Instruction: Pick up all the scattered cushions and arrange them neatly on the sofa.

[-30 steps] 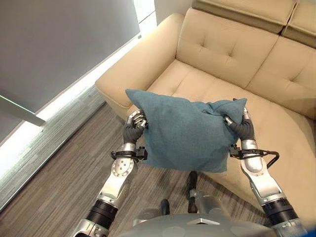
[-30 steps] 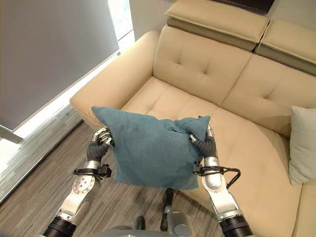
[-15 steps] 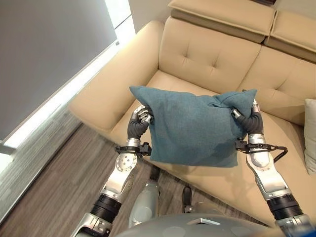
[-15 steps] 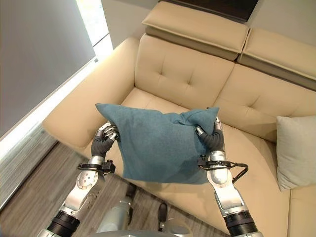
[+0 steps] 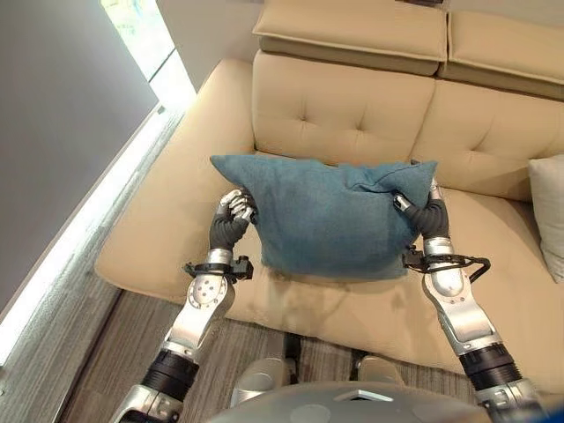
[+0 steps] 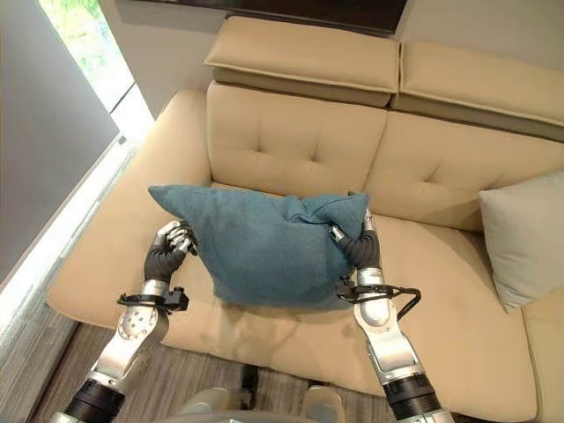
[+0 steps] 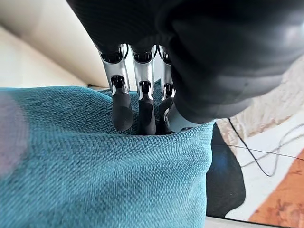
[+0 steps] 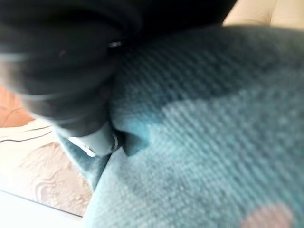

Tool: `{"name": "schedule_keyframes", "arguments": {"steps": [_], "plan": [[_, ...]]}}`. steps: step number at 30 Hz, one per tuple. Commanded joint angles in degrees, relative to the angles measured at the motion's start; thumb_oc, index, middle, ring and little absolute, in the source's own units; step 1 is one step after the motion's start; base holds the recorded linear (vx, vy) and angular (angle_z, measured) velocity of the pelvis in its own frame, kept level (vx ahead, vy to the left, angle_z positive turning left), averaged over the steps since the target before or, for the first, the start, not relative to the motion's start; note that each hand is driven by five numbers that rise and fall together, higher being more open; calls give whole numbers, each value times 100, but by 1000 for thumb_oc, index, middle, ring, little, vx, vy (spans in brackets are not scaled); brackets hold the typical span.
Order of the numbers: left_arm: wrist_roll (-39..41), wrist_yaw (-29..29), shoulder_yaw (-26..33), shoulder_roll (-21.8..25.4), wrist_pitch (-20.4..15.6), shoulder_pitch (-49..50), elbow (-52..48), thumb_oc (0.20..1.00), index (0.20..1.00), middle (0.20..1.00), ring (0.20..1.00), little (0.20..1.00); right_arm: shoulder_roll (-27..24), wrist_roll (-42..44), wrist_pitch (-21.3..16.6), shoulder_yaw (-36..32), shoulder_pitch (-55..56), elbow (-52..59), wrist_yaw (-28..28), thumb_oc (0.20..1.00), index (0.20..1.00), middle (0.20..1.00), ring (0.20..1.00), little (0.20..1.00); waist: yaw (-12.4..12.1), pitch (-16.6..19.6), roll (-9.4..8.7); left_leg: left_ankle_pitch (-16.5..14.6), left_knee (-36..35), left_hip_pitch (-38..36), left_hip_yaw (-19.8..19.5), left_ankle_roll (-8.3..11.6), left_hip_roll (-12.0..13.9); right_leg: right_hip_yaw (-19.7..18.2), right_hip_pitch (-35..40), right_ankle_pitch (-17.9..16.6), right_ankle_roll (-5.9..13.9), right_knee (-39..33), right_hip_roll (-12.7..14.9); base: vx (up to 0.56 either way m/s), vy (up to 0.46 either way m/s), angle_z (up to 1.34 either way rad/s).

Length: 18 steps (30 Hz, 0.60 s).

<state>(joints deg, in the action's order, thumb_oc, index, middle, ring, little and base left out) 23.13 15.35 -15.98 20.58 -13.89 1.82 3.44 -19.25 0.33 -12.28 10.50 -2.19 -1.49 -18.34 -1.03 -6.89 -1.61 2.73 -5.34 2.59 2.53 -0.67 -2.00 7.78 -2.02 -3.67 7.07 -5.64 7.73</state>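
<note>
Teal woven cushion (image 5: 330, 216), beige tufted sofa (image 5: 352, 106), pale grey cushion (image 6: 522, 236), grey-brown striped floor (image 5: 79, 370)

A wooden floor (image 5: 84, 352) of grey-brown planks is seen in front of the seating. A grey wall (image 5: 53, 115) stands along its far side, with a bright strip of light (image 5: 106, 189) along the base and a window (image 6: 84, 44) beyond.

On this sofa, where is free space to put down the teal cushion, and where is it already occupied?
Both the left hand and right hand grip the teal cushion above the sofa. The seat under and behind it, between the left armrest and the backrest, is bare. The right end is taken by a grey cushion.
</note>
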Motion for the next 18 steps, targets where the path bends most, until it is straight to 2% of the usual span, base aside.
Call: {"name": "schedule_keyframes", "arguments": {"steps": [1,7,10,14,18], "plan": [[-225,-131,-216,-142,-418,-531,-580,200,200,200,200,200,-15,48,-486,-35,-484,526,-46,200,200,200,200,200,-40,450,70,-568,201,-225,-155,263,239,134,200,429,118,236,-209,91,-51,6],[-428,198,-267,-220,-393,-1060,-387,200,200,200,200,200,-64,27,-460,93,-817,425,-210,200,200,200,200,200,15,483,104,-523,34,-340,-212,344,311,163,324,489,93,64,-304,105,-63,5],[-464,540,-426,-320,-402,-1866,5,200,200,200,200,200,-56,-67,-447,322,-1464,239,-502,200,200,200,200,200,65,424,146,-455,34,-165,-213,388,342,180,141,485,121,64,-337,-10,-25,7],[-440,971,-797,-440,-427,-3311,707,200,200,200,200,200,-9,3,-341,711,-2653,-272,-905,200,200,200,200,200,159,313,253,-266,34,448,-278,451,367,75,-438,397,144,64,-355,-121,-9,10],[-445,1190,-1079,-368,-468,-4371,1292,200,200,200,200,200,-55,67,-280,939,-3596,-737,-1202,200,200,200,200,200,229,262,333,-123,34,930,-313,520,351,2,-936,248,154,64,-363,-108,1,8]]}}
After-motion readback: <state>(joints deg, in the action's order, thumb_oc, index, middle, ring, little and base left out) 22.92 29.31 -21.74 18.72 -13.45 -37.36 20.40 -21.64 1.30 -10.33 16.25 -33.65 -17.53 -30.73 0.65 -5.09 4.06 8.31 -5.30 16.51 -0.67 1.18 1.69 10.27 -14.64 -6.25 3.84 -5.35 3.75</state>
